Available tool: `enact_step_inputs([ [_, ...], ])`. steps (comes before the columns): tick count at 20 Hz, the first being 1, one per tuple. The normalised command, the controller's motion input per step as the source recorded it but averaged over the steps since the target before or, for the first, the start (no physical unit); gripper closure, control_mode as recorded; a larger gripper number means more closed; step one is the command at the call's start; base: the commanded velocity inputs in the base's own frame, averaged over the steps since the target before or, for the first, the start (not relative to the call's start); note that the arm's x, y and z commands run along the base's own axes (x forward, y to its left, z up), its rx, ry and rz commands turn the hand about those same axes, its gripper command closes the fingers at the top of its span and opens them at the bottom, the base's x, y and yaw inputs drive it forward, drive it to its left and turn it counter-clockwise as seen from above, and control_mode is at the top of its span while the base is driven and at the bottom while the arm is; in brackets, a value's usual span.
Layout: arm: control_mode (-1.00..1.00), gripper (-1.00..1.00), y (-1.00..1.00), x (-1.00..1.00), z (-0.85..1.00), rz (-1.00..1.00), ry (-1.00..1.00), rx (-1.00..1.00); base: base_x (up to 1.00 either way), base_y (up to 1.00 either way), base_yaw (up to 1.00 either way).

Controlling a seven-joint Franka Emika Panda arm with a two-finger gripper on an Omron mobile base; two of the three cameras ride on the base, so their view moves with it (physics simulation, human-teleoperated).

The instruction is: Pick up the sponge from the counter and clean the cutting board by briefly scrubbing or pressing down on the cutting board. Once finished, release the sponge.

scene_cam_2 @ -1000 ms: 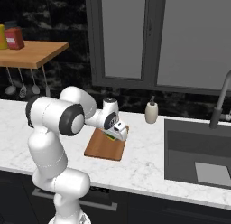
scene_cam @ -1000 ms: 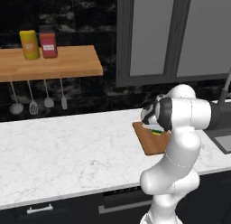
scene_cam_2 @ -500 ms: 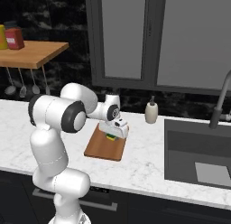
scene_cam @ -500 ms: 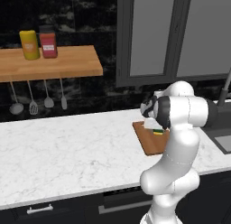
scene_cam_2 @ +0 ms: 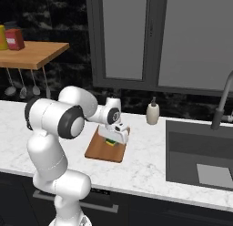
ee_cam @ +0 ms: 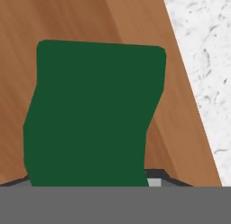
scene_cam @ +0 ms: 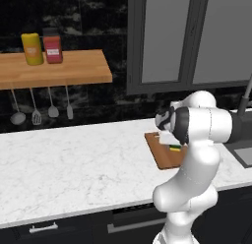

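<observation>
From the left base view, the white arm bends forward over the counter (scene_cam: 74, 164), its bulk covering the hand; beneath it the cutting board (scene_cam: 162, 152) lies flat on the marble, and a sliver of the sponge (scene_cam: 175, 148), green over yellow, shows on the board's right part. A wooden wall shelf (scene_cam: 59, 71) above carries a yellow canister (scene_cam: 32, 48) and a red canister (scene_cam: 52, 47), with utensils (scene_cam: 42, 107) hanging below it.

From the right base view, the gripper (scene_cam_2: 112, 139) points down over the far half of the cutting board (scene_cam_2: 102, 151), and the sponge (scene_cam_2: 110, 142) sits directly under it, resting on the wood. The fingers are too small here to make out. A soap dispenser (scene_cam_2: 153, 113) stands near the wall between the board and the sink (scene_cam_2: 200, 156), beside which a faucet (scene_cam_2: 223, 102) curves up.

In the hand view, the dark green top of the sponge (ee_cam: 92, 114) lies against the cutting board (ee_cam: 76, 20), with white counter (ee_cam: 203, 60) at the right. The pincer is pressed in on the sponge, pinching it against the board.
</observation>
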Motion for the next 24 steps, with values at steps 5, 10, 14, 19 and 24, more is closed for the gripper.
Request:
enact_step_inputs([
  [5,-1.0,1.0,0.16,-1.0,-0.51,0.0,0.0,0.0,0.0,0.0,0.0],
  [10,-1.0,1.0,0.17,-1.0,-0.39,0.0,0.01,0.0,0.0,0.0,0.0],
  [14,-1.0,1.0,0.16,-1.0,-0.35,0.0,0.05,0.0,0.0,0.0,0.0],
  [19,-1.0,1.0,0.08,-0.54,-0.12,0.0,0.03,0.0,0.0,0.0,0.0],
  [24,-1.0,1.0,0.0,0.32,0.0,0.0,0.0,0.0,0.0,0.0,0.0],
])
